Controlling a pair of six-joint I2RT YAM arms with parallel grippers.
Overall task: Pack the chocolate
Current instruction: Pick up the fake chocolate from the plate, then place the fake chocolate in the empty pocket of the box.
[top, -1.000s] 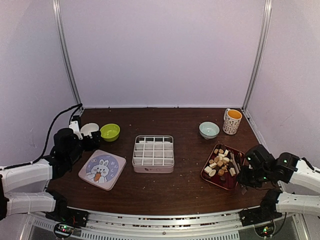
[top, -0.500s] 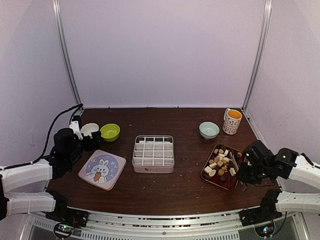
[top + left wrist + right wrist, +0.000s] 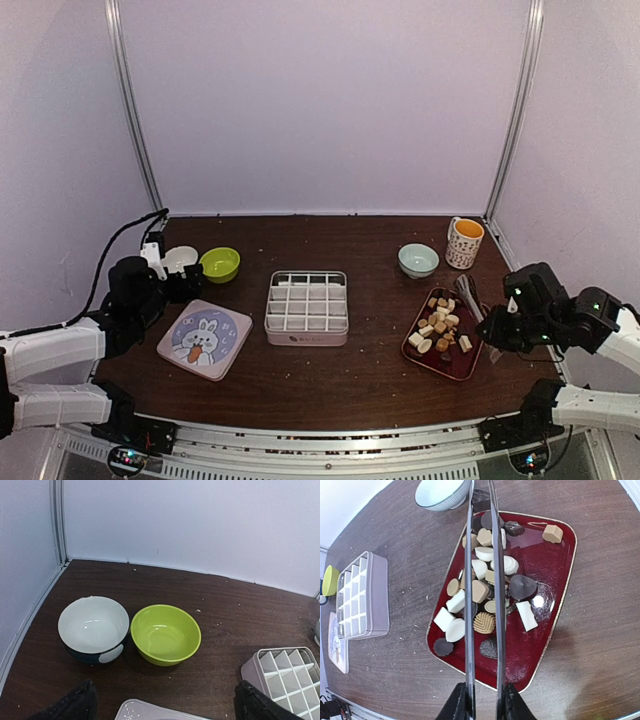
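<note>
Since a second ago the right arm has lifted and swung from the 5 o'clock corner of the glossy red rectangular tray [image 3: 456, 363] out towards its 3 o'clock side. The left arm has not moved.

The right gripper [image 3: 485, 706] is clamped on the handle end of a pair of long, thin metal tongs [image 3: 469, 605], one black finger pressed against each blade. The two blades run nearly parallel with a narrow gap between them. In the top view they point towards 11 o'clock along the tray's right edge. In the wrist view they cross the pile and leave the frame at the top, so whether they touch any piece cannot be told.

The chocolate [image 3: 480, 591], small cream, tan and dark brown pieces, lies heaped in the tray, mostly in its left half. The tray sits at 3 o'clock of the white plastic box with square compartments [image 3: 307, 305].

The left gripper [image 3: 165, 703] hangs with its fingers spread wide, holding nothing. A lime-green round bowl [image 3: 165, 635] and a white bowl with a dark outside [image 3: 93, 625] sit ahead of it in its wrist view.
</note>
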